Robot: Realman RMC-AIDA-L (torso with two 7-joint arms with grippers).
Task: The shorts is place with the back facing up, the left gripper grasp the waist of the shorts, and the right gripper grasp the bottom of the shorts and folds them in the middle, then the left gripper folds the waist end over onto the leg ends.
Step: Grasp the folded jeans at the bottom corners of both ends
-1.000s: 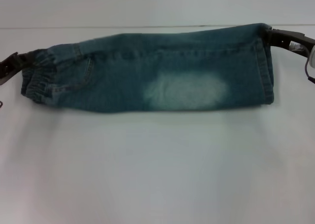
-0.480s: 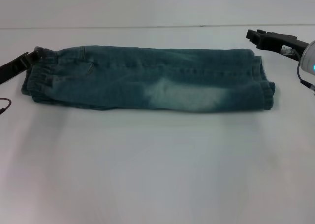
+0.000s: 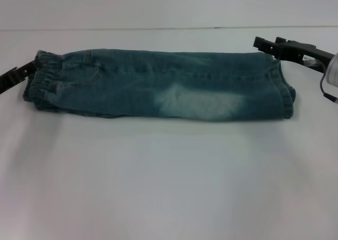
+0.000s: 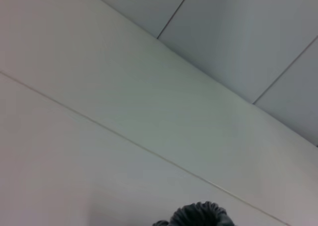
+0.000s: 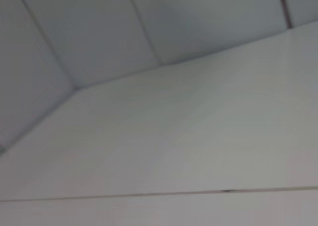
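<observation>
The shorts (image 3: 158,84) are lying folded lengthwise into a long denim band across the upper half of the head view, their long axis running left to right on the white surface (image 3: 169,187). The elastic waist (image 3: 45,74) is sitting at the left end of the band and the leg hems (image 3: 285,95) at the right end.

The left gripper (image 3: 30,67) is reaching in from the left edge of the frame and is touching the waist's upper corner; its fingers are opening at the waistband. The left wrist view is showing only a gathered bit of dark cloth at its lower edge.

The right gripper (image 3: 269,46) is hovering at the upper right, just beside the hem corner but apart from it, its two fingers spread and holding nothing.

The remaining fold, as I judge it, is depending on this: the waist is lying right at the left gripper, and the leg ends are lying straight along the band toward the right of the frame, so the carry should be running along that axis.
</observation>
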